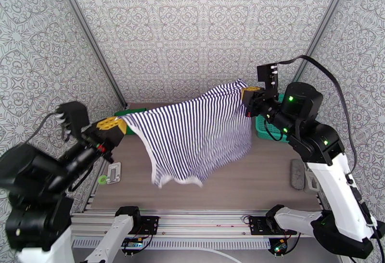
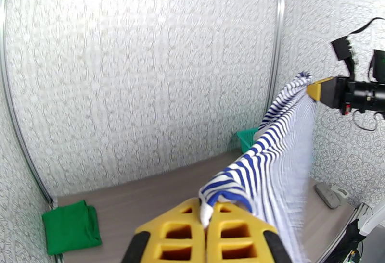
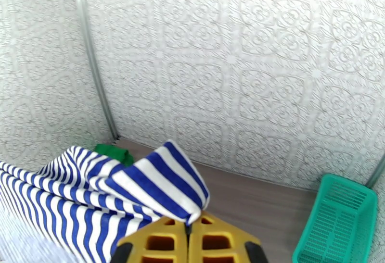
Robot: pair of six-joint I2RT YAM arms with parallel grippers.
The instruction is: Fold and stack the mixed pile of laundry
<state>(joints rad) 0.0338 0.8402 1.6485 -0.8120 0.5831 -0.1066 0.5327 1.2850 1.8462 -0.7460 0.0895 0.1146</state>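
Your two arms hold the striped top (image 1: 192,134) up in the air above the table (image 1: 269,172), spread between them like a sheet on a line. It is thin, soft cloth with narrow blue and white stripes and a white trimmed edge. It sags in a shallow curve along the top and hangs down to a ragged lower edge that is blurred in the overhead view.

Your left gripper (image 2: 207,211) has blocky yellow fingers with square hollows. They are clenched on one bunched corner of the top, with white trim squeezed between the tips. Your right gripper (image 3: 187,225), built the same way, is clamped on the opposite corner, where a fold of cloth flops over its fingertips.

The T-shirt (image 2: 71,228) lies at the far left corner of the table, against the wall. It is plain bright green cloth, folded into a rough, thick square, well apart from the top.

The basket (image 3: 337,220) sits at the far right of the table. It is teal plastic mesh with straight walls.

The table is matte grey-brown with a wood grain. The walls (image 1: 202,28) around it carry a grey and white ornamental pattern, joined by thin metal posts.
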